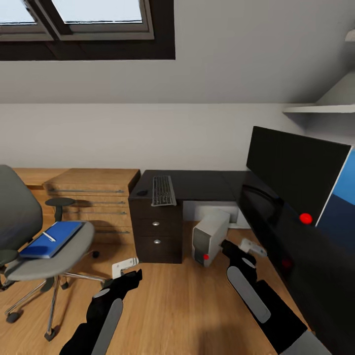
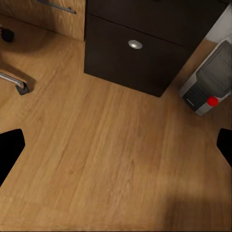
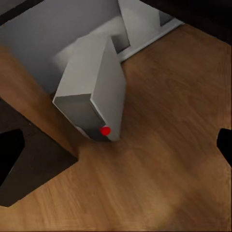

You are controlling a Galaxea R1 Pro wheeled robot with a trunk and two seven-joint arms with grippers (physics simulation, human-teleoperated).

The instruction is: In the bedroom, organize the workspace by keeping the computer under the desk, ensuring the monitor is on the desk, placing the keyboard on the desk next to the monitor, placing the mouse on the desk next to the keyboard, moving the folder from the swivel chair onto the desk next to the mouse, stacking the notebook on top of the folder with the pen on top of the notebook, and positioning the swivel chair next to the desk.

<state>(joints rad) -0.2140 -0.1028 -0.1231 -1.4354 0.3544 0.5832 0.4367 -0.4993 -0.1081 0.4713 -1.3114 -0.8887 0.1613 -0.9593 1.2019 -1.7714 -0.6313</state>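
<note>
Both arms are glossy black with rounded, segmented shells. Each forearm carries a long grey oval inlay and a smaller grey cap nearer the wrist. A pale grey-white bracket sits by the left gripper (image 1: 129,270) at its 12 o'clock and by the right gripper (image 1: 235,246) at its 2 o'clock. In the wrist views, the fingertips (image 2: 9,150) are plain matte black.

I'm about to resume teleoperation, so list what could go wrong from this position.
1. The pen lies loose on the folder on the swivel chair; lifting the folder may roll it off.
2. The chair stands on casters, so a nudge from the left claw might push it away.
3. The computer stands on the floor close to the right claw; a careless swing could knock it.
</note>
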